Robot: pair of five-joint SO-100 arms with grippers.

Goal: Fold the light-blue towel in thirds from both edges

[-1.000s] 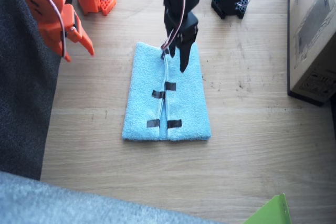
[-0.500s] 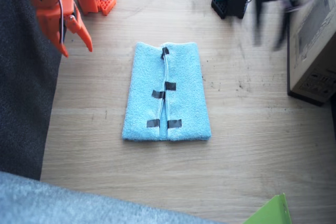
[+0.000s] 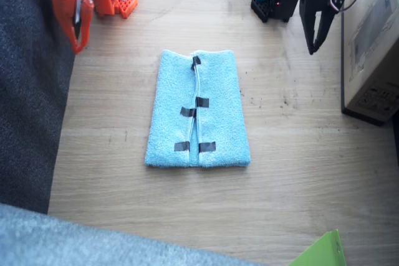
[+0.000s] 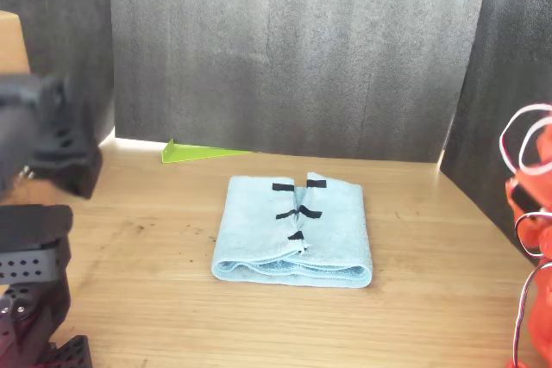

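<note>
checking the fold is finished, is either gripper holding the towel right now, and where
Nothing is held. The left gripper and right gripper hang clear of the light-blue towel, which lies folded on the table.

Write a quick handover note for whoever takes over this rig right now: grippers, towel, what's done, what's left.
Left gripper: black, raised off the towel near its base, holds nothing; open or shut unclear.
Right gripper: orange, raised by the table edge, holds nothing; open or shut unclear.
Light-blue towel: flat mid-table, both taped edges folded in, meeting along the centre.
Done: both folds look complete.
Left: probably nothing except parking the arms.
</note>
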